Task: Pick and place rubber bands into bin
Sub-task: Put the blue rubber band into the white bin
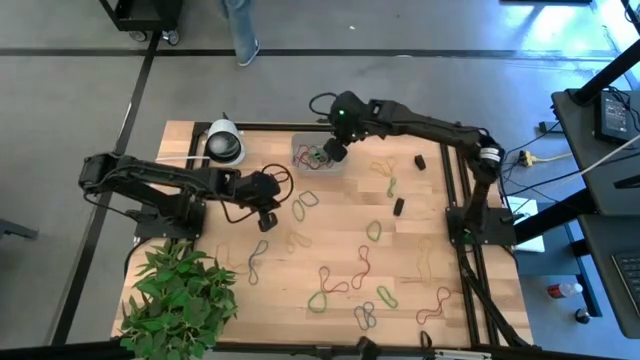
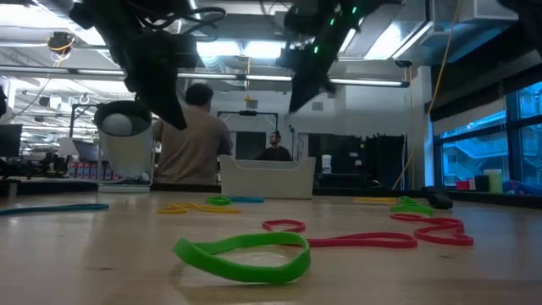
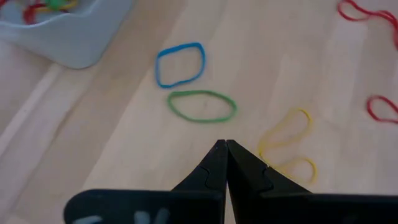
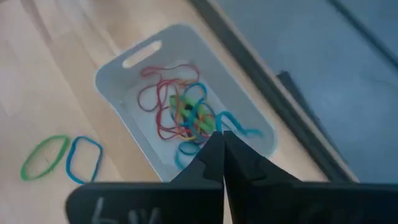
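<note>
Bright, even overhead ceiling lights [image 2: 254, 51] glare in the low view; wrist views slightly soft.

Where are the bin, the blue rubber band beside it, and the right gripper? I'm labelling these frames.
bin [image 4: 127, 78]: right wrist view, bare floor near its handle slot.
blue rubber band [image 3: 180, 64]: left wrist view, middle of the loop.
right gripper [image 4: 219, 138]: right wrist view, shut fingertips above the bin.

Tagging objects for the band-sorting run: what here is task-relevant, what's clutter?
Job:
- rubber bands loose on the table
- bin, bands already inside
- right gripper, shut above the bin
- left gripper, shut above loose bands

Lying about:
- tape roll
- plant
- two small black blocks
</note>
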